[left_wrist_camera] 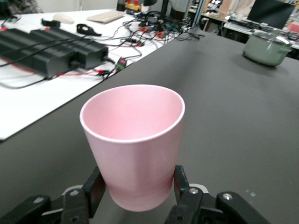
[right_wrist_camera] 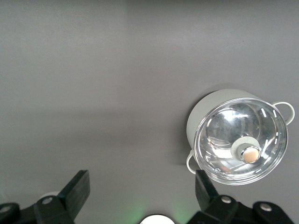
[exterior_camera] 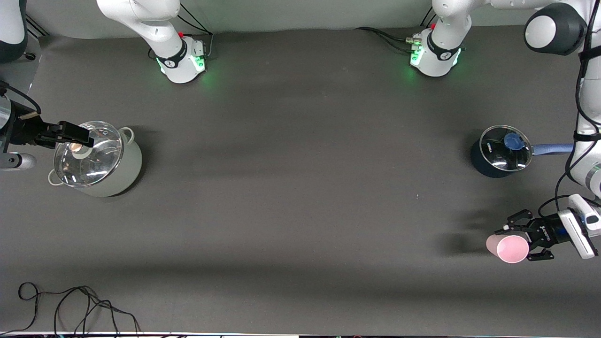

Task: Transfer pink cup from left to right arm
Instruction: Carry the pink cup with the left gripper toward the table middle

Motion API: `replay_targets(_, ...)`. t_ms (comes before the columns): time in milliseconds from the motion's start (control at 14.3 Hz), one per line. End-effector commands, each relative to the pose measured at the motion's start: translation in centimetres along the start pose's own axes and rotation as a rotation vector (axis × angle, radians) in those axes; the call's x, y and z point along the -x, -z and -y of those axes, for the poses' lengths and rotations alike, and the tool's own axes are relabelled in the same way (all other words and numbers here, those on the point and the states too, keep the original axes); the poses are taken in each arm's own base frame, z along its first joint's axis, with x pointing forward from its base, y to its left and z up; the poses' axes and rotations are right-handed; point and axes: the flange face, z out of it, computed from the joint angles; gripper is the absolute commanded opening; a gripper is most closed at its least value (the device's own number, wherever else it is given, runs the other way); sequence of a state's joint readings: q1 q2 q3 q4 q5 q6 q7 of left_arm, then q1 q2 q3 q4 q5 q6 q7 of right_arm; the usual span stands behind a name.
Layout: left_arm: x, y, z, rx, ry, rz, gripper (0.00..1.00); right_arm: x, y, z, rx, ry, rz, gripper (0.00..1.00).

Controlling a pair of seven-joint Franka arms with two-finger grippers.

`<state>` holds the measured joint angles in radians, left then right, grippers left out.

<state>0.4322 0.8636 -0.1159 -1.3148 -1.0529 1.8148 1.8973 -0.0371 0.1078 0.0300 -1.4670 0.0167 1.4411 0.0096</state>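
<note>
Pink cup (exterior_camera: 507, 248): clamped between the fingers of my left gripper (exterior_camera: 529, 240), lifted above the table (exterior_camera: 300, 197) at the left arm's end, over a spot nearer the front camera than the dark blue pan (exterior_camera: 501, 151). Right gripper (right_wrist_camera: 140, 196): fingers spread apart, holding nothing, hanging over the glass-lidded pale green pot (exterior_camera: 96, 158) at the right arm's end, well apart from the cup.

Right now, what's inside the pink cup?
Nothing shows inside the pink cup, held by the left gripper; its rim hides part of the bottom. The right gripper waits open above the table.
</note>
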Motion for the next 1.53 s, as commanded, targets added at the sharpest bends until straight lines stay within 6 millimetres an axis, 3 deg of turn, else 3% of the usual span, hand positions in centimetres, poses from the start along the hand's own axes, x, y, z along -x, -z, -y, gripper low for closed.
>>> replay_targets(0, -4.4, -2.1, -2.9, 0.035, 0.002, -0.001, 0.19, -0.1, 0.3, -0.3, -0.001, 0.015, 0.003, 1.0)
replay_targets(279, -10.8, -7.0, -8.9, -0.013, 0.017, -0.082, 0.12, -0.1, 0.4, -0.4, -0.001, 0.017, 0.001, 1.0)
replay_targets(698, -20.0, -16.3, -22.8, -0.151, 0.039, -0.144, 0.11, -0.1, 0.4, -0.6, -0.002, 0.016, 0.001, 1.0)
replay_targets(977, -24.3, -21.3, -33.2, -0.159, 0.034, -0.149, 0.12, -0.1, 0.4, -0.4, -0.008, 0.003, 0.001, 1.0)
replay_targets(1186, -26.5, -26.7, -40.5, -0.167, 0.019, -0.106, 0.13, -0.1, 0.5, 0.2, -0.019, -0.051, -0.003, 1.0)
replay_targets(1465, -28.9, -29.7, -46.6, -0.201, -0.053, -0.062, 0.16, 0.0, 0.7, 1.7, -0.09, -0.257, 0.008, 1.0)
